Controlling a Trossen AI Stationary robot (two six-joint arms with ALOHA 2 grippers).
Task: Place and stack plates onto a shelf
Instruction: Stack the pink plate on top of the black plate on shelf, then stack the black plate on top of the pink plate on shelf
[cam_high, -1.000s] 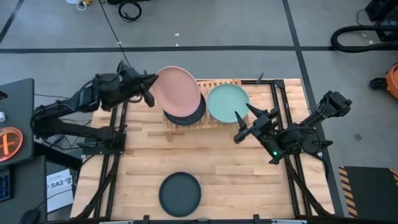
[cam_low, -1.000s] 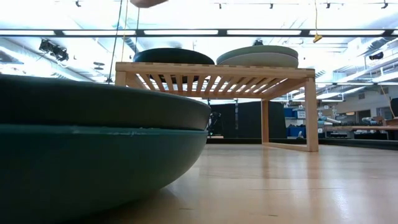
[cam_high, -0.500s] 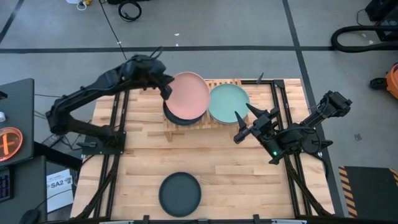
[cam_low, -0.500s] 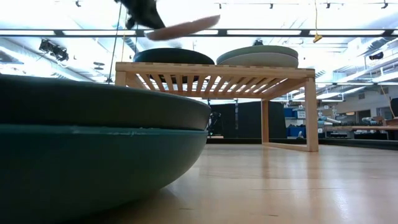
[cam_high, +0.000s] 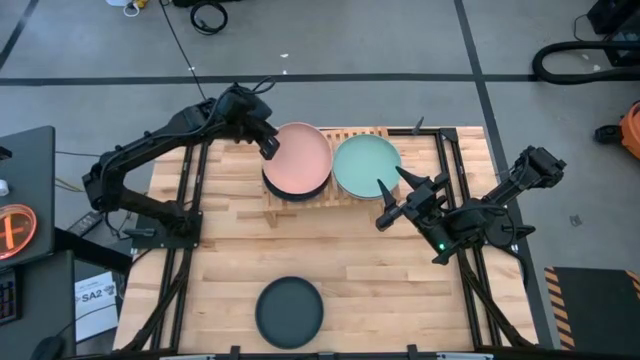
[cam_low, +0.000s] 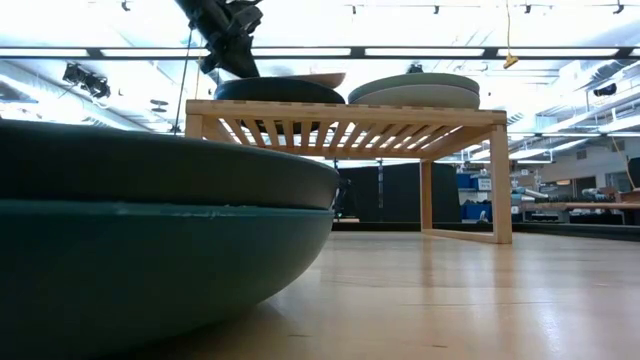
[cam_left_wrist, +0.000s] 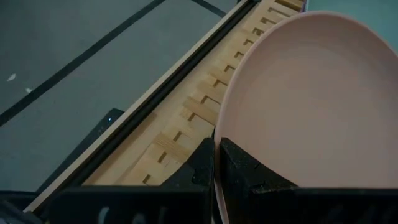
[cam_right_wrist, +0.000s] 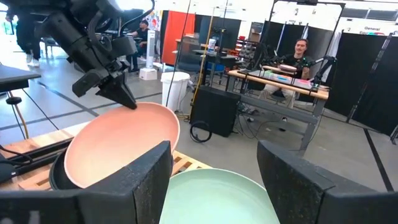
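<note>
One salmon pink plate (cam_high: 297, 158), pinched at its rim by the left gripper (cam_high: 268, 146); lies tilted atop the dark plate stack (cam_high: 283, 190) on the shelf's (cam_high: 352, 132) left half. Mint green plate (cam_high: 366, 165) sits just beside it on the right half, atop a pale one. Right gripper (cam_high: 395, 197), fingers spread and empty, hovers near the shelf's front right. Charcoal plate (cam_high: 289, 311) rests on the table (cam_high: 380, 290) near its front edge, well apart.

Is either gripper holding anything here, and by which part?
The left gripper pinches the salmon pink plate by its rim, on the side away from the mint green plate. The right gripper is open, holding nothing.
</note>
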